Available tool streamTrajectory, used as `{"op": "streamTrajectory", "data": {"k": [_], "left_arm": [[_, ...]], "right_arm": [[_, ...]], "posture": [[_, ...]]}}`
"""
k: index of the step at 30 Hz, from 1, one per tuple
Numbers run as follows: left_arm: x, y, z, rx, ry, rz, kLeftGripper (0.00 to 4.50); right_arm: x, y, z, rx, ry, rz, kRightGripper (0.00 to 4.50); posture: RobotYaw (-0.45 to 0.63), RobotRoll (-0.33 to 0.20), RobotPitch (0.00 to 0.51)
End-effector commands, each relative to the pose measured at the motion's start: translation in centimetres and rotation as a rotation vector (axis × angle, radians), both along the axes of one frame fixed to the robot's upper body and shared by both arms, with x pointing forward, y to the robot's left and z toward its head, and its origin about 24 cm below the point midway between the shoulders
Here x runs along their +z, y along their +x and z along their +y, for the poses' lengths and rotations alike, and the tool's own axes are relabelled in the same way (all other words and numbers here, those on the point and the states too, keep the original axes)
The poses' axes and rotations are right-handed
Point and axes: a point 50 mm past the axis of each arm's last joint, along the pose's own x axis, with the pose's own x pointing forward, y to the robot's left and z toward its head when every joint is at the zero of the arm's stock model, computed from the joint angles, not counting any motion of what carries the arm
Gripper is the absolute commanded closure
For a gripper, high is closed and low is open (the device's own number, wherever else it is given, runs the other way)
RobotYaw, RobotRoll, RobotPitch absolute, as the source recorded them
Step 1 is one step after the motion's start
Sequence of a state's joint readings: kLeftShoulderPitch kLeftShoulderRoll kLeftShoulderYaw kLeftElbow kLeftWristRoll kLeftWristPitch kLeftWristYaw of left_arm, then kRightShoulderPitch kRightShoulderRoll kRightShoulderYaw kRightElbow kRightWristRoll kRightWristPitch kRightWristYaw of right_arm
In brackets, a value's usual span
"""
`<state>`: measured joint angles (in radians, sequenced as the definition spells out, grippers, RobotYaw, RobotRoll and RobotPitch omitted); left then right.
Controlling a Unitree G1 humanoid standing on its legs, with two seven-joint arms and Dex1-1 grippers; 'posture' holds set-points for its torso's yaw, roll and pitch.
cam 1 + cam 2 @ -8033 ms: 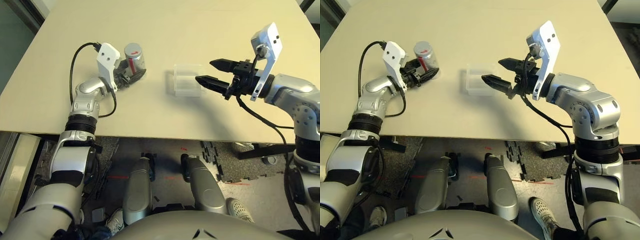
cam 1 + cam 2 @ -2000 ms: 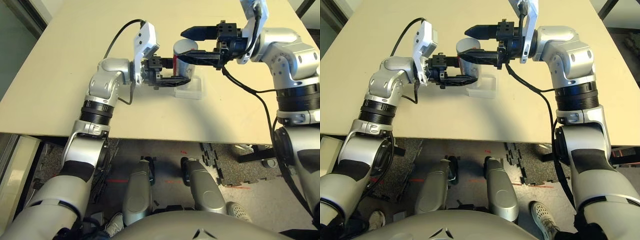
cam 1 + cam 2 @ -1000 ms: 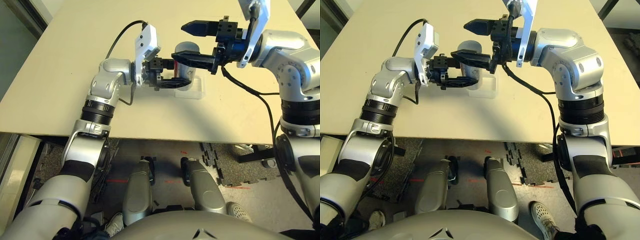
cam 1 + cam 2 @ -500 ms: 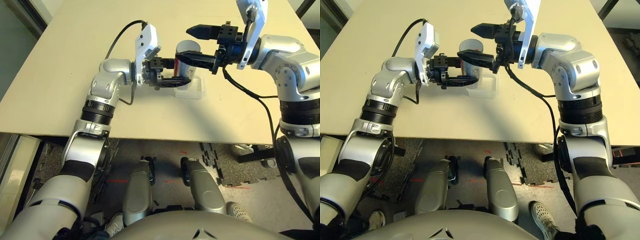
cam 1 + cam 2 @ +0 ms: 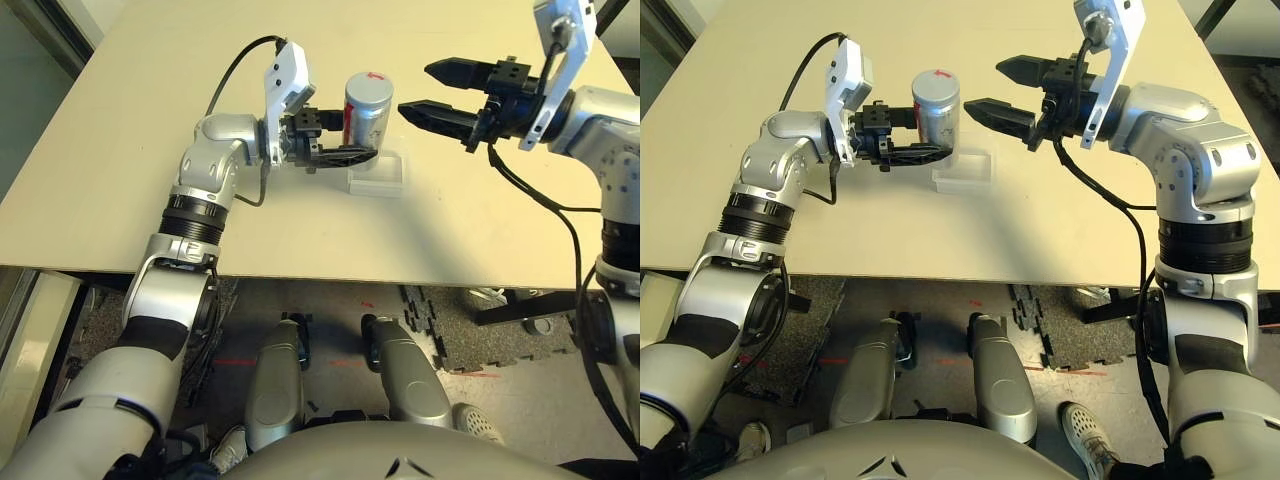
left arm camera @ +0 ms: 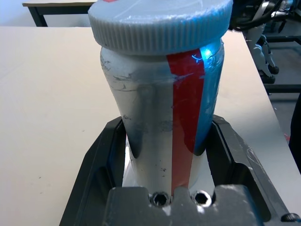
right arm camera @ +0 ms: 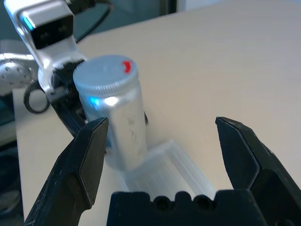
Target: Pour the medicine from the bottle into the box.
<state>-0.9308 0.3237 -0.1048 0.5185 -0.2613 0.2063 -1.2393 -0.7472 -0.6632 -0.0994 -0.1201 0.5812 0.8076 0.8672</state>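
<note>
The bottle (image 5: 367, 112) is silver-grey with a red stripe and stands upright, its round grey cap (image 5: 369, 85) on top. My left gripper (image 5: 352, 153) is shut on its lower body, one black finger (image 6: 99, 162) on each side. The bottle hangs at the left edge of the box (image 5: 376, 176), a shallow clear tray on the table. My right gripper (image 5: 415, 88) is open, level with the cap and a short way to its right, touching nothing. From the right wrist, the bottle (image 7: 115, 115) and box (image 7: 165, 170) lie ahead between the spread fingers (image 7: 91, 141).
The beige table (image 5: 300, 230) stretches bare around the box, with wide free room to the left, front and back. Its front edge runs across the picture below the arms. A black cable (image 5: 232, 75) loops from the left wrist camera.
My right gripper, which straddled the bottle's cap, has drawn back to the right and stays open. The left gripper still holds the bottle, now a little higher and upright.
</note>
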Motion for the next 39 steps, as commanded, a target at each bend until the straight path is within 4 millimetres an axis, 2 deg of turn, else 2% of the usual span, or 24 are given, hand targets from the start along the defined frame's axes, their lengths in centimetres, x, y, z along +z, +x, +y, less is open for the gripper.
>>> {"op": "streamTrajectory", "data": {"k": [1, 5, 12, 20, 30, 39], "left_arm": [[-0.1, 0.1, 0.0, -0.007, 0.006, 0.000, 1.82], [-0.2, 0.3, -0.1, -0.008, 0.009, 0.003, 1.82], [-0.2, 0.4, -0.5, -0.022, 0.009, 0.003, 1.82], [-0.5, 0.2, -0.8, -0.032, 0.004, 0.006, 1.82], [-0.6, -0.1, -0.8, -0.037, -0.001, 0.007, 1.82], [-0.6, 0.0, -0.8, -0.033, -0.003, 0.006, 1.82]], "right_arm": [[0.1, -1.1, 0.7, 0.059, -0.003, 0.014, 0.00], [0.1, -1.5, 2.3, 0.114, -0.003, 0.020, 0.00], [0.7, -0.4, 5.5, 0.175, -0.005, -0.020, 0.00], [1.1, 0.9, 6.8, 0.178, -0.017, -0.062, 0.00], [1.1, 2.3, 6.3, 0.105, -0.001, -0.089, 0.00], [1.0, 2.2, 3.9, 0.027, 0.016, -0.075, 0.00]], "posture": [[-0.10, 0.000, 0.191], [-0.11, 0.000, 0.191], [-0.11, 0.000, 0.194], [-0.10, 0.000, 0.193], [-0.09, 0.000, 0.186], [-0.10, 0.000, 0.179]]}}
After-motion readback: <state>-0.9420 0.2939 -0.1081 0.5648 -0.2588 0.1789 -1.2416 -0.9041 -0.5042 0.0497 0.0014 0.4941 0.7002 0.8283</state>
